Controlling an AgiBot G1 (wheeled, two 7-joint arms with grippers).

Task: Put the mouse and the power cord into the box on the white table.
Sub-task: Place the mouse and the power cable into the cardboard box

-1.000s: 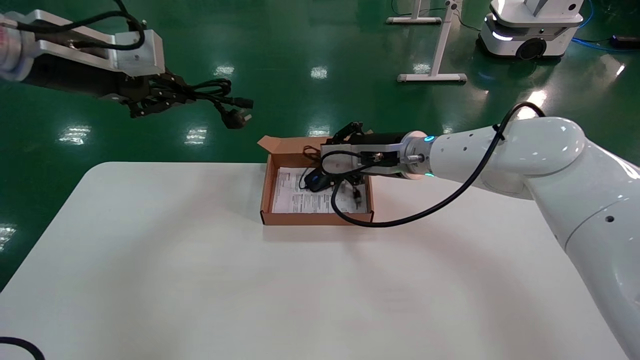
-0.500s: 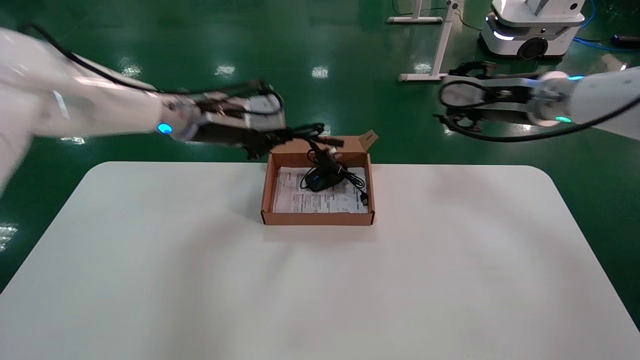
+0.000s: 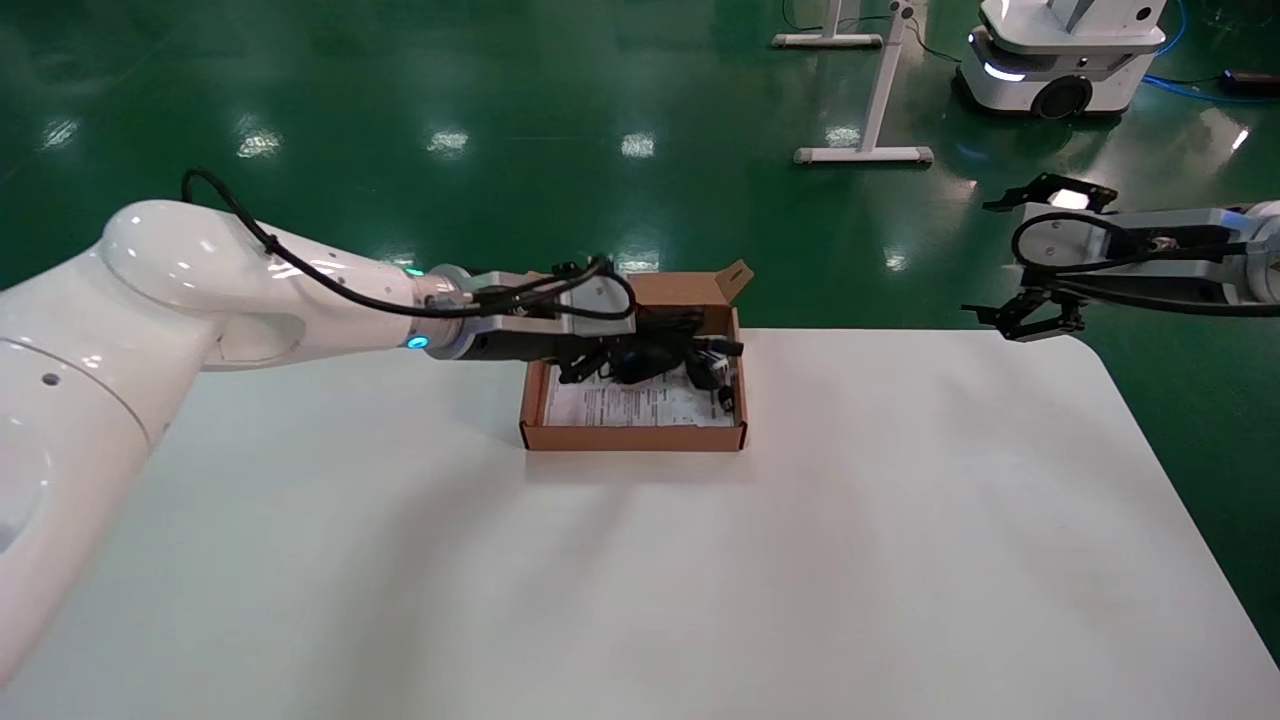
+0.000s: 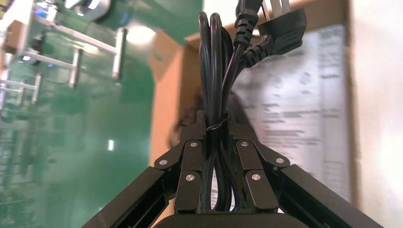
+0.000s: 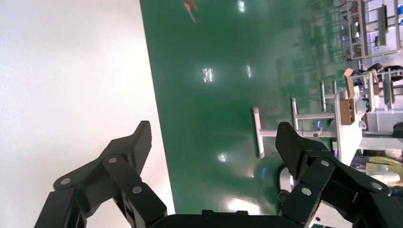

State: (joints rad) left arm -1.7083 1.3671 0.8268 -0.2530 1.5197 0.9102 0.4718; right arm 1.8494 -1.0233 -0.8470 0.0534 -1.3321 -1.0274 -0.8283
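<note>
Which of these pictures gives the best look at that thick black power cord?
The left wrist view: the power cord fills it, clamped in the left gripper. The head view shows only a dark tangle over the box. The right wrist view misses it.

We take the box (image 3: pixel 634 436) as our landmark, standing on the white table (image 3: pixel 640 560) near its far edge. Our left gripper (image 3: pixel 600 362) reaches in over the box's left wall, with the power cord (image 3: pixel 690 345) stretched across the far half of the box; its plug lies near the right wall. The mouse (image 3: pixel 632 362) sits inside, just beside the gripper, on the printed sheet (image 3: pixel 620 405). Our right gripper (image 3: pixel 1030 318) hangs well to the right of the box, over the table's far right corner, its fingers spread.
</note>
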